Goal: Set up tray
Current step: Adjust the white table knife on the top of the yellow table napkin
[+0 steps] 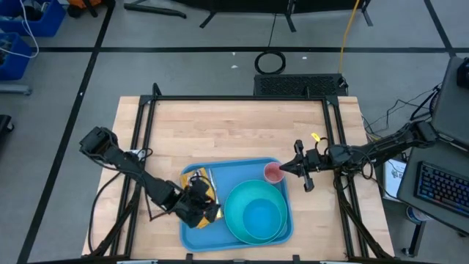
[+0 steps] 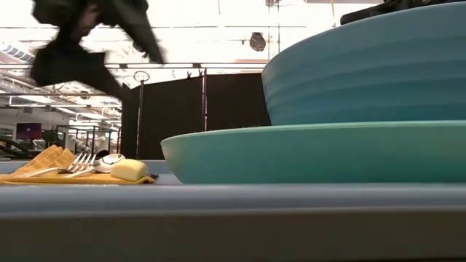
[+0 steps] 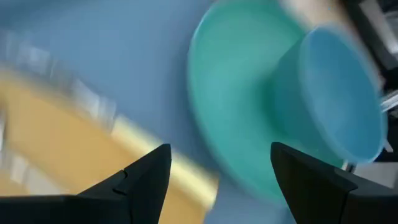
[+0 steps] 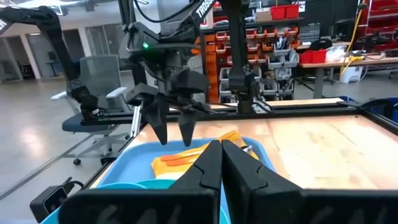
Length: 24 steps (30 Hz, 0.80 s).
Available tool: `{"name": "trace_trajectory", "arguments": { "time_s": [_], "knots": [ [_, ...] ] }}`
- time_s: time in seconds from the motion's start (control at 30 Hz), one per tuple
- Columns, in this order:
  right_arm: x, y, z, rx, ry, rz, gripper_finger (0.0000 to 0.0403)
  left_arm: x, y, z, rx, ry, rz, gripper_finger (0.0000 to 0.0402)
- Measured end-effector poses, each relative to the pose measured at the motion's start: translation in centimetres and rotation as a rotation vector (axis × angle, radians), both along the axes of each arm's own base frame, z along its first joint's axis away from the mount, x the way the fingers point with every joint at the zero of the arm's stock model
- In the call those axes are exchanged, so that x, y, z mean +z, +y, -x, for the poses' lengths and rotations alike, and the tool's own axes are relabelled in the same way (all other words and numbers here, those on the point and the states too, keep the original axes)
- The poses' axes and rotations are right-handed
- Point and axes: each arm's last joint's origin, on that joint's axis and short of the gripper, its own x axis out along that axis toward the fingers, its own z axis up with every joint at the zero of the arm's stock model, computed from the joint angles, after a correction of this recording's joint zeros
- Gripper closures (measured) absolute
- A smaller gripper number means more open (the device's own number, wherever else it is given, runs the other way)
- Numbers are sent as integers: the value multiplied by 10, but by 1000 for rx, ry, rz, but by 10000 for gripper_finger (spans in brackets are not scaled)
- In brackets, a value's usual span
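Large flat blue plastic tray (image 1: 236, 170), rectangular with rounded corners and a low raised rim. Lying level on the wooden tabletop, at the near edge, roughly centred between left and right. Long sides running left to right. Bare blue floor visible along the far side and the left end; remainder covered by tableware resting on it. In the low view, near rim (image 2: 218, 200) seen edge-on as a grey-blue band across the whole width. Left end seen from the right wrist (image 4: 134, 158).
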Motion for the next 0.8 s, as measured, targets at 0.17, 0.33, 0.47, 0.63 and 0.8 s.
{"name": "trace_trajectory", "arguments": {
  "time_s": [0.17, 0.33, 0.47, 0.63, 0.8],
  "knots": [
    [-1, 2, 0, 16, 8, 2, 403, -4, 5, 1, 97, 97, 204, 122],
    [-3, 7, 2, 43, 30, 8, 403, -6, 23, -10, 132, 196, 389, 122],
    [-7, 10, 3, 66, 70, 32, 403, -6, 45, -19, 184, 206, 402, 122],
    [-11, 15, 4, 97, 104, 70, 403, -16, 64, -18, 272, 349, 439, 122],
    [-11, 16, 5, 104, 93, 124, 403, -16, 71, -24, 303, 314, 459, 138]
  ]
}}
